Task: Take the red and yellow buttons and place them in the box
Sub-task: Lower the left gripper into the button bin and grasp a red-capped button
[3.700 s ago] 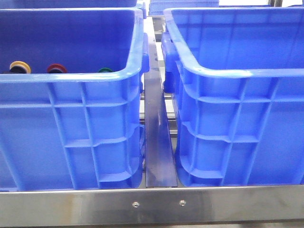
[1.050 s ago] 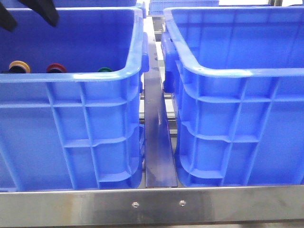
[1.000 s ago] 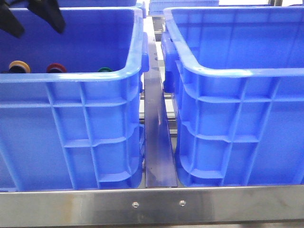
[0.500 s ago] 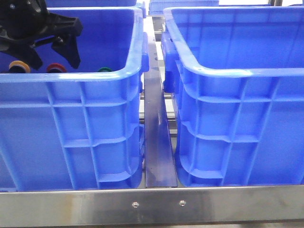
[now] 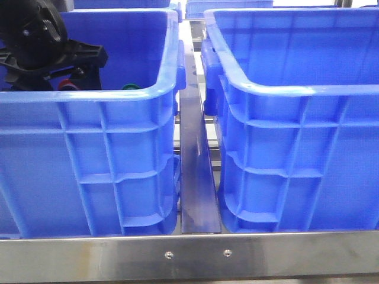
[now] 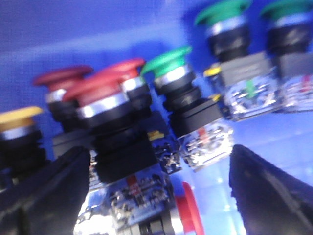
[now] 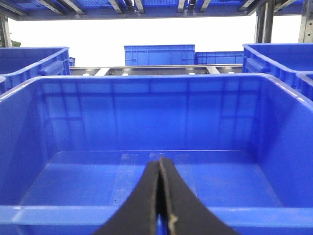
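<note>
A brushed steel rail [image 5: 195,254] runs across the nearest edge of the front view, and behind it stand two deep blue plastic crates side by side. In the left crate [image 5: 89,154], at about ten o'clock in that view, the black left gripper [image 5: 50,68] has dropped from above the rim to down among the parts within the last second, now covering the yellow-capped button that showed there before. Its wrist camera shows the jaws spread wide, holding nothing, with a dark red mushroom-head push button on a black body [image 6: 105,105] standing between them. A yellow-capped push button [image 6: 17,129] sits just outside the jaw at nine o'clock, and green-capped buttons [image 6: 168,73] stand farther back. The descent suggests a grasp of the red button is about to begin; neither button has been moved yet. The right crate [image 7: 156,132], the likely target box, shows a bare floor, and the right gripper [image 7: 160,205] hangs above its near rim with fingers pressed together on nothing.
</note>
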